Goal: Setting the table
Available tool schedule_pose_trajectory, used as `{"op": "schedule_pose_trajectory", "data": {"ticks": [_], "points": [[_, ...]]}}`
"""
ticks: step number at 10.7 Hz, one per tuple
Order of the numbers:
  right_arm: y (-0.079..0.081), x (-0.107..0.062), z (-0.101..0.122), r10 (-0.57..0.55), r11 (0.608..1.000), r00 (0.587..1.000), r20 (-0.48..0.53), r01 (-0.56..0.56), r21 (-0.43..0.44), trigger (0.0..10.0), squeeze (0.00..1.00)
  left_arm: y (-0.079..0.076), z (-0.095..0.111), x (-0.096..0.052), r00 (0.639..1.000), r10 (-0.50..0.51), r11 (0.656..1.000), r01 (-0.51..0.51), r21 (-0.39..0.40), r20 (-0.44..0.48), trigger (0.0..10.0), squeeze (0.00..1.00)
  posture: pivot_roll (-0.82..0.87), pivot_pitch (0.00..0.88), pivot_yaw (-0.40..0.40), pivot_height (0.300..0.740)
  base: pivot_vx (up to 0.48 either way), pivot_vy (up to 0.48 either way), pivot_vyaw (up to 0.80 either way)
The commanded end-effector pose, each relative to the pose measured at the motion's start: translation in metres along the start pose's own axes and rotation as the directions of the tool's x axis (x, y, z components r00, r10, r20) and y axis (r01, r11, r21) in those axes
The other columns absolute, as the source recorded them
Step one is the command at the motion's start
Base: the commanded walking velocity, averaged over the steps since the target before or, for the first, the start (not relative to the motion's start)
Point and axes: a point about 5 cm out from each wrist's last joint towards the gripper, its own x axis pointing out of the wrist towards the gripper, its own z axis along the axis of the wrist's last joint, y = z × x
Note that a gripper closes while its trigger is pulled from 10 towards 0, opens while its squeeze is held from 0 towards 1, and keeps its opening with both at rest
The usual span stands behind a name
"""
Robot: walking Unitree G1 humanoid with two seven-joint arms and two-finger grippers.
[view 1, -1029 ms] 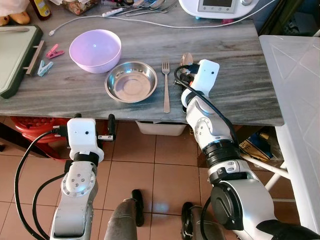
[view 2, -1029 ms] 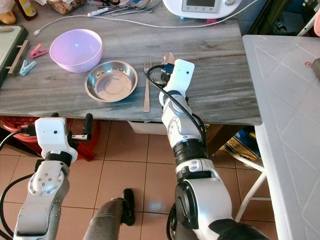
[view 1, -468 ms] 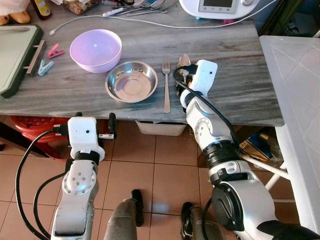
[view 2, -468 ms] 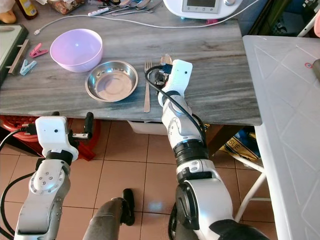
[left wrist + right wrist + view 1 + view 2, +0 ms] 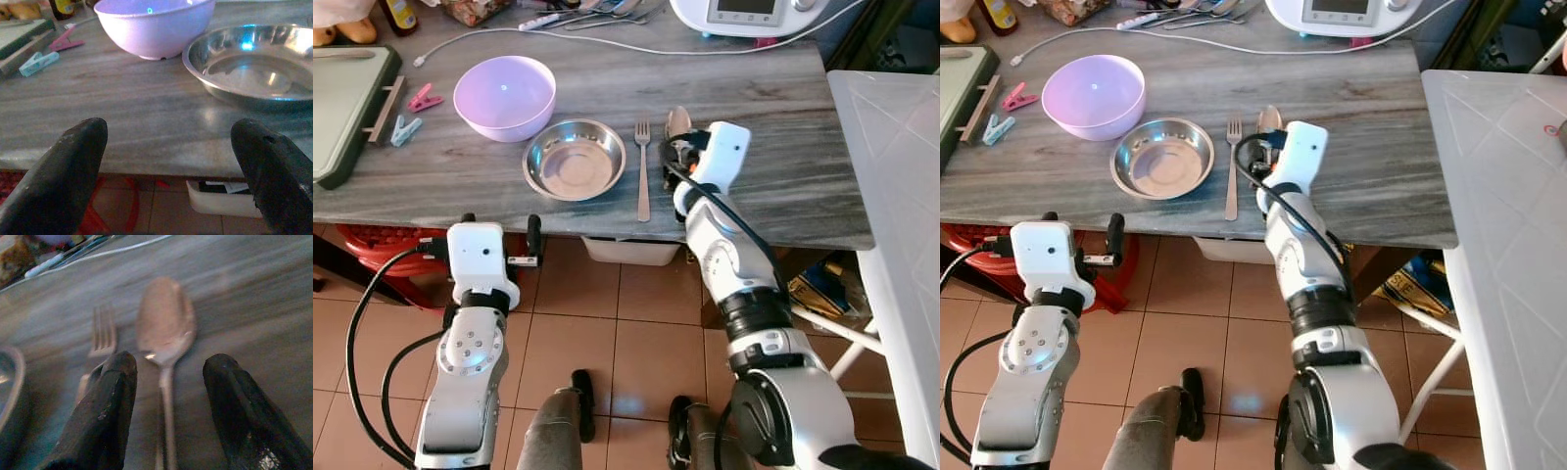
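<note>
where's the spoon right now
The spoon lies on the grey table, just right of the fork, between the right claw's open fingers.

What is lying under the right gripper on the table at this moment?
A spoon lies on the grey table, its handle running between the open fingers of the right gripper, beside the fork. The handle's lower end is hidden by the wrist.

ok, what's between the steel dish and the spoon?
The fork lies between the steel dish and the spoon, seen in the left eye view. The right claw straddles the spoon handle.
</note>
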Motion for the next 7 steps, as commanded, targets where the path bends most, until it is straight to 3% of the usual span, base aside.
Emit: {"op": "schedule_pose_trajectory", "data": {"ticks": [1,2,4,5,6,7], "points": [[-0.001,-0.002,0.005,0.014,1.0,0.999,0.039,-0.015,0.025,10.0,0.49,0.004,-0.005,-0.001,1.0,0.016,1.0,-0.016,-0.002,-0.014,10.0,0.0,0.08,0.258,0.024,0.74,0.0,0.0,0.0],[0.001,-0.004,0.015,0.046,0.999,0.994,0.101,-0.048,0.012,10.0,0.71,0.004,-0.005,0.001,1.0,0.02,1.0,-0.02,-0.001,-0.01,10.0,0.0,0.07,0.247,0.022,0.74,0.0,0.0,0.0],[0.001,-0.004,0.016,0.049,0.999,0.993,0.107,-0.051,0.013,10.0,0.71,0.004,-0.005,0.001,1.0,0.02,1.0,-0.02,-0.001,-0.01,10.0,0.0,0.07,0.247,0.022,0.74,0.0,0.0,0.0],[-0.009,-0.008,0.024,0.016,0.997,0.989,0.149,-0.003,-0.082,10.0,0.01,0.003,-0.005,0.002,1.0,0.023,1.0,-0.023,-0.002,-0.007,10.0,0.0,0.06,0.235,0.014,0.74,0.0,0.0,0.0],[-0.031,-0.014,0.025,-0.079,0.969,0.986,0.149,0.111,-0.219,10.0,0.0,0.003,-0.005,0.002,1.0,0.026,1.0,-0.026,-0.006,-0.004,10.0,0.0,0.06,0.242,0.016,0.74,0.0,0.0,0.0],[-0.039,-0.013,0.02,-0.113,0.961,0.986,0.121,0.139,-0.237,10.0,0.0,0.003,-0.005,0.002,1.0,0.024,1.0,-0.024,-0.008,-0.004,10.0,0.0,0.06,0.245,0.017,0.74,0.0,0.0,0.0]]}}
